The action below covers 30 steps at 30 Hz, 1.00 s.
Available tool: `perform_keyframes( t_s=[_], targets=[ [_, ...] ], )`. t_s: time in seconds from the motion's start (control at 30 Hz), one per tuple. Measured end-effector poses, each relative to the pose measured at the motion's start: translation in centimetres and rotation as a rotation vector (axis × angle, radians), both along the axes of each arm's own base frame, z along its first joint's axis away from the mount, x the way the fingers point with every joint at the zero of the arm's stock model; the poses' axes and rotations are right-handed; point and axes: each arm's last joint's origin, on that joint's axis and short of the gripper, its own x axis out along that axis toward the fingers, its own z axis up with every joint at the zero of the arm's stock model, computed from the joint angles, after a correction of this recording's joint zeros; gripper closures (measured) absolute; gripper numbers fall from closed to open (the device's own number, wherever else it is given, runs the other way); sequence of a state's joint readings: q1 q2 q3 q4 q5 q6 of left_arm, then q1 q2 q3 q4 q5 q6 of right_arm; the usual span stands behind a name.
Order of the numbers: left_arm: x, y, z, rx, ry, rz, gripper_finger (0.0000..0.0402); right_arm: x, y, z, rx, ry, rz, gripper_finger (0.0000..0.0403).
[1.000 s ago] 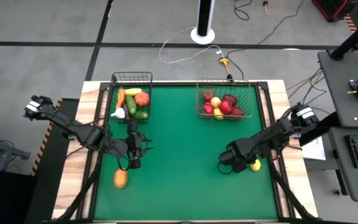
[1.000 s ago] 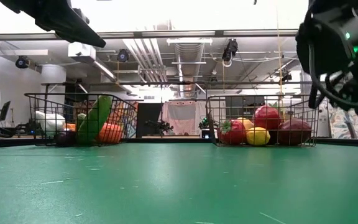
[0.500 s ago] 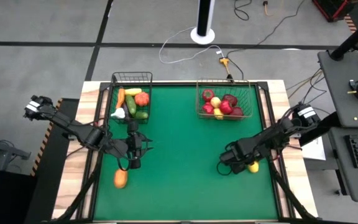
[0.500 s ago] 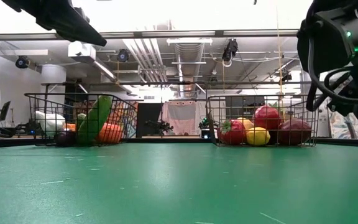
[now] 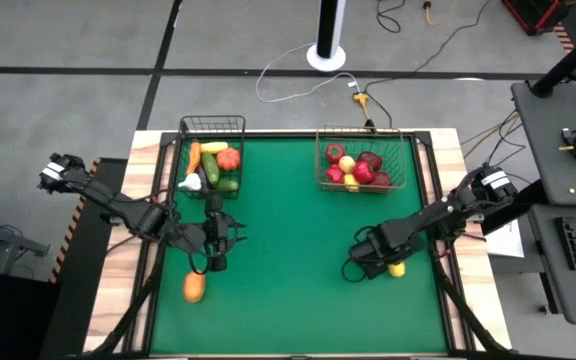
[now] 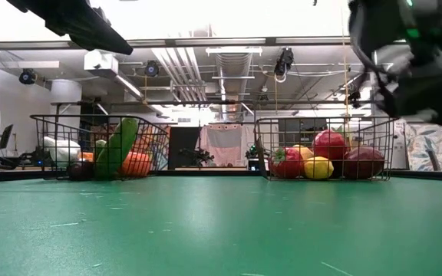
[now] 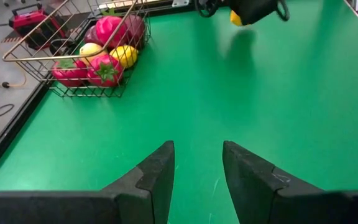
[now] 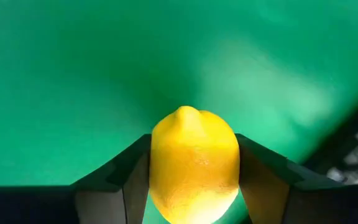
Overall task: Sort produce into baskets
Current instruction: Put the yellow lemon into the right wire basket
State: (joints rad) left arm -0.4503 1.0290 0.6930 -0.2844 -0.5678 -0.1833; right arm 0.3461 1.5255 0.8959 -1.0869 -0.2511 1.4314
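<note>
A yellow lemon (image 8: 194, 168) sits between the fingers of my right gripper (image 5: 392, 267), which is shut on it over the green mat's right half; the left wrist view shows this lemon (image 7: 235, 18) far off. My left gripper (image 7: 197, 152) hangs open above the mat's left half (image 5: 214, 262), nothing between its fingers. An orange fruit (image 5: 194, 288) lies on the mat near the front left. The dark narrow basket (image 5: 211, 120) at the far left holds cucumbers, orange and white produce. The wider basket (image 5: 363, 130) at the far right holds red and yellow fruit. My right gripper pinches the lemon's two opposite flanks (image 8: 156, 165) between its two fingers, which reach down steeply from above. The lemon's pointed tip (image 8: 187, 112) sticks out past the fingertips. Whether the lemon rests on the mat or hangs just clear of it I cannot tell.
The mat's middle (image 5: 293, 250) lies bare between the arms. A raised frame (image 5: 436, 200) borders the mat, with wooden strips outside it. In the low view both baskets (image 6: 98, 146) (image 6: 324, 149) stand at the far edge.
My right gripper has shut on the lemon and tipped a little. It has shifted slightly toward the table's left edge, and the lemon has gone with it. My left gripper has kept still.
</note>
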Motion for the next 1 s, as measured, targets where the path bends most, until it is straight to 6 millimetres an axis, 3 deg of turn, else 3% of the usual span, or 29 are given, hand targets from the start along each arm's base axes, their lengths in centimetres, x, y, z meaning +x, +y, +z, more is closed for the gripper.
perform_keyframes(
  t_s=[0.33, 0.53, 0.7, 1.0],
  targets=[
    [0.0, 0.0, 0.0, -0.001, -0.004, 0.001, 0.0281, 5.8, -0.5, 6.5, -0.254, -0.431, 0.109, 0.0203],
    [0.0, 0.0, 0.0, -0.002, -0.003, 0.000, 0.0281, 8.3, -1.3, 9.0, -0.426, -0.656, 0.211, 0.0202],
    [0.0, 0.0, 0.0, -0.002, -0.003, 0.000, 0.0281, 9.6, -2.4, 9.6, -0.480, -0.750, 0.254, 0.0202],
    [0.4, -0.2, -0.5, 0.009, 0.021, 0.000, 0.0281, 10.2, -3.9, 8.9, -0.537, -0.783, 0.267, 0.0202]
  ],
)
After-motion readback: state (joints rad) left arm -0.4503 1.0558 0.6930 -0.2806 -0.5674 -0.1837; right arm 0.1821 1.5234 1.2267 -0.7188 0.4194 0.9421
